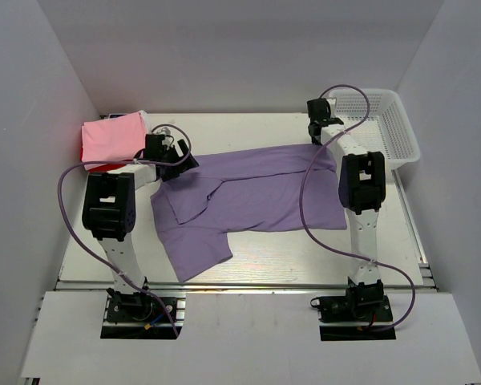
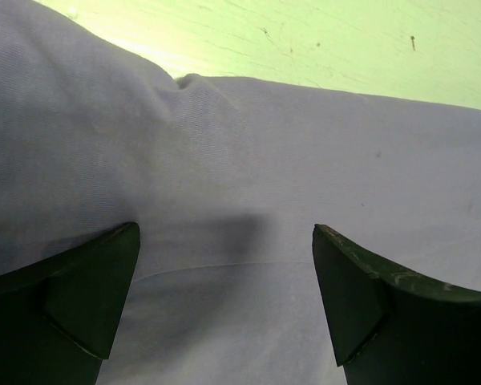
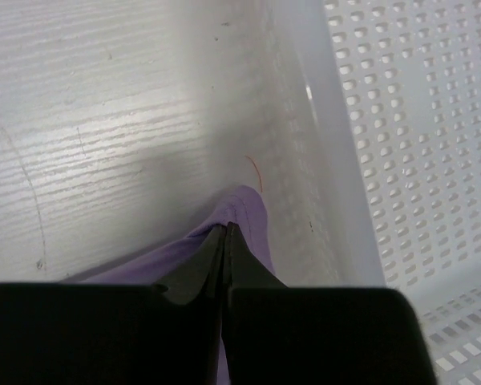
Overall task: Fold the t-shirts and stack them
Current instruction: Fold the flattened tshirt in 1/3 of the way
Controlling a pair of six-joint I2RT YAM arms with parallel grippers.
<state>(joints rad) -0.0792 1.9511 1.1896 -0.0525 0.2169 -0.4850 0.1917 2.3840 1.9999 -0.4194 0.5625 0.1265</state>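
Likely slip: only a thin corner of the plain lavender-purple cotton t-shirt (image 1: 248, 196) pinched; could pull free under drag.
Snag: white plastic mesh basket (image 1: 405, 132) just beside that pinch (far right corner of the table (image 1: 305, 257)).
Right gripper (image 3: 226, 233): pressed together on that corner, low, reaching far.
Left gripper (image 2: 224, 233): spread wide, empty, hovering over the shirt's left part.
Shirt: spread across mid-table, rumpled.

Plain lavender t-shirt (image 1: 256, 192), pink t-shirt (image 1: 111, 136), red t-shirt (image 1: 100, 167), and a white perforated basket (image 1: 402, 132).
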